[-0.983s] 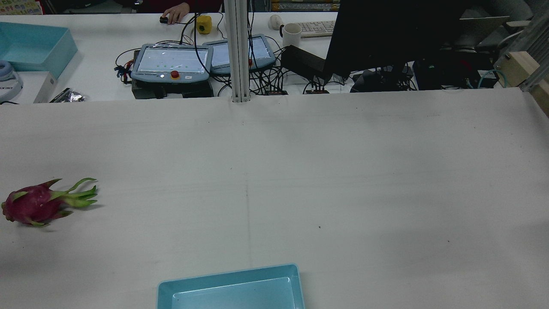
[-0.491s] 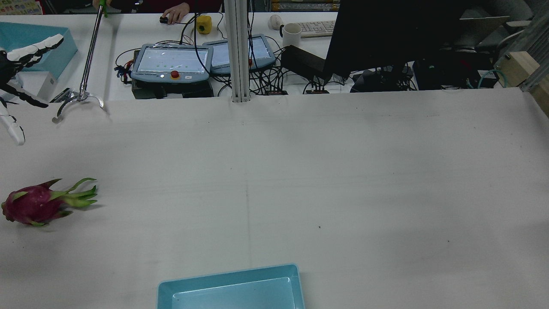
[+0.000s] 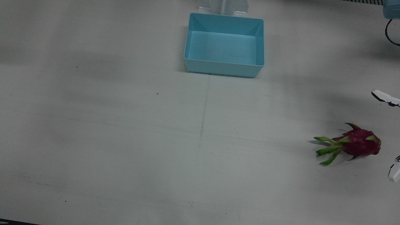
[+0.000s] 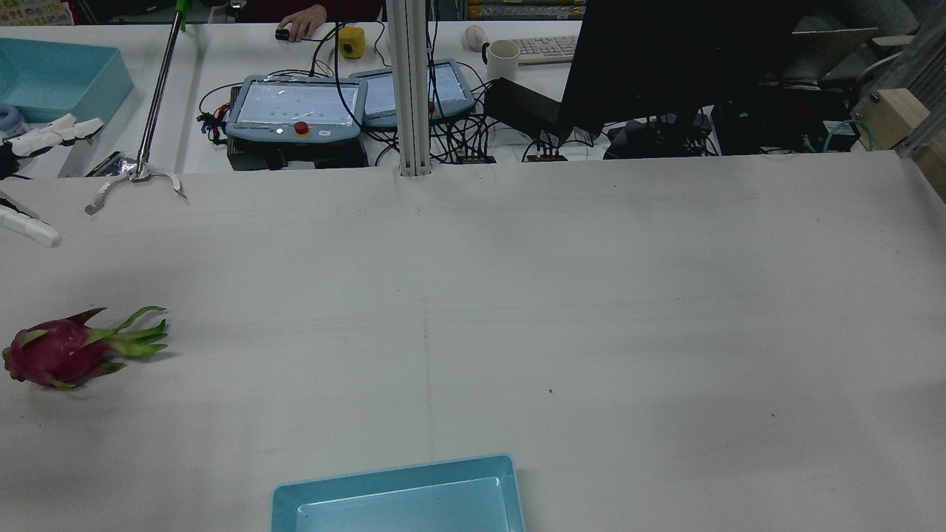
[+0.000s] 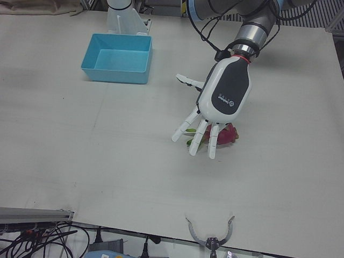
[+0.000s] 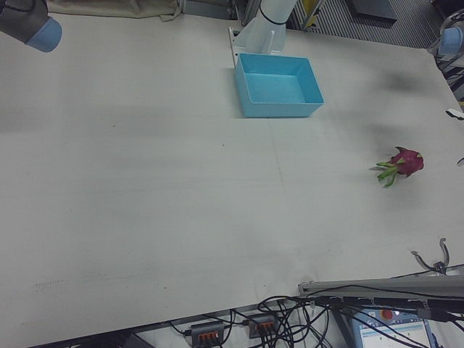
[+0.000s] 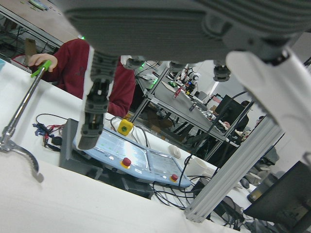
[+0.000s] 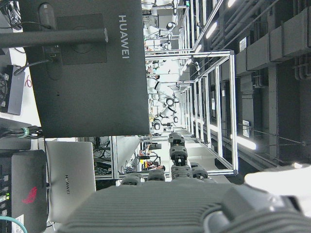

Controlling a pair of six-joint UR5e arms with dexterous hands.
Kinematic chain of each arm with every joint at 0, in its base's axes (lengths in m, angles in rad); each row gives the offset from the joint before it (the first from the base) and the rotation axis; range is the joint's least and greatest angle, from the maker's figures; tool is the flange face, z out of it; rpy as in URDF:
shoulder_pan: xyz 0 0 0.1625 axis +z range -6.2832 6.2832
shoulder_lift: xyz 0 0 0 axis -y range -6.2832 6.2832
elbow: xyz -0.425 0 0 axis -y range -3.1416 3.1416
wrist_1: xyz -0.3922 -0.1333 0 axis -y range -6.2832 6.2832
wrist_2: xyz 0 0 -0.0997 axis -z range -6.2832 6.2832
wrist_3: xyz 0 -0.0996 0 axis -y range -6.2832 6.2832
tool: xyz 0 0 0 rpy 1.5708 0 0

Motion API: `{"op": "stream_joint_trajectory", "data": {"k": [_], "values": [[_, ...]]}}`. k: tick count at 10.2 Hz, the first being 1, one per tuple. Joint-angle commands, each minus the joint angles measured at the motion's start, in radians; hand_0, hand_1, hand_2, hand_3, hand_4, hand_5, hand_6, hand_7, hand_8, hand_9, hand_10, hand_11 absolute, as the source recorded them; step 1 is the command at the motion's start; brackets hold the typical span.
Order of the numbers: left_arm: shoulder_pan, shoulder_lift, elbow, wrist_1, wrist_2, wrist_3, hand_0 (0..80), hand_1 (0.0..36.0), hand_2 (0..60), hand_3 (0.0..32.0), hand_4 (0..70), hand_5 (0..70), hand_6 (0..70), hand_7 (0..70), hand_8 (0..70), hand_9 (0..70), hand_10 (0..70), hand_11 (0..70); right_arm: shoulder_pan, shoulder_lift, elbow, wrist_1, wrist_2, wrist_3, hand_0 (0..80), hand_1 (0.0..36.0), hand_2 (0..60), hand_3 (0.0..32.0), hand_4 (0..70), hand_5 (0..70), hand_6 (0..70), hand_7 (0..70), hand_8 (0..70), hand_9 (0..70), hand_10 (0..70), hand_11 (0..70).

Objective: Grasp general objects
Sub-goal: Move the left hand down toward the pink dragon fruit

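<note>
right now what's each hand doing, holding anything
Left hand: open, fingers spread above the dragon fruit, holding nothing.
Right hand: cannot be told.

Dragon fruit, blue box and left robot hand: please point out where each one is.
dragon fruit (image 3: 359, 145): front view, on its red body.
blue box (image 3: 223, 67): front view, on its near wall.
left robot hand (image 5: 226, 94): left-front view, on its dark back.

We see one dragon fruit (image 3: 359, 144) lying on its side on the white tabletop (image 3: 125, 140), about midway between the middle and the edge on the robot's left. Its skin is deep magenta with green-tipped scales. Its long green leafy fronds point toward the tabletop's middle, the rounded end toward that edge.
</note>
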Motion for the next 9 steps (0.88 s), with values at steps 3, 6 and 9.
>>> {"op": "stream_joint_trajectory", "data": {"k": [3, 6, 9], "values": [[0.141, 0.001, 0.019, 0.074, -0.16, 0.036, 55.9, 16.8, 0.0, 32.0, 0.0, 0.0, 0.0, 0.0, 0.0, 0.0, 0.0, 0.0, 0.0, 0.0, 0.0, 0.0, 0.0, 0.0, 0.0, 0.0, 0.0, 0.0, 0.0, 0.0, 0.0, 0.0, 0.0, 0.0, 0.0, 0.0], [0.209, 0.004, 0.013, 0.094, -0.354, 0.03, 52.6, 16.0, 0.0, 32.0, 0.0, 0.0, 0.0, 0.0, 0.0, 0.0, 0.0, 0.0, 0.0, 0.0, 0.0, 0.0, 0.0, 0.0, 0.0, 0.0, 0.0, 0.0, 0.0, 0.0, 0.0, 0.0, 0.0, 0.0, 0.0, 0.0], [0.248, 0.056, 0.026, -0.016, -0.437, 0.008, 50.1, 12.4, 0.0, 32.0, 0.0, 0.0, 0.0, 0.0, 0.0, 0.0, 0.0, 0.0, 0.0, 0.0, 0.0, 0.0, 0.0, 0.0, 0.0, 0.0, 0.0, 0.0, 0.0, 0.0, 0.0, 0.0, 0.0, 0.0, 0.0, 0.0]]}}
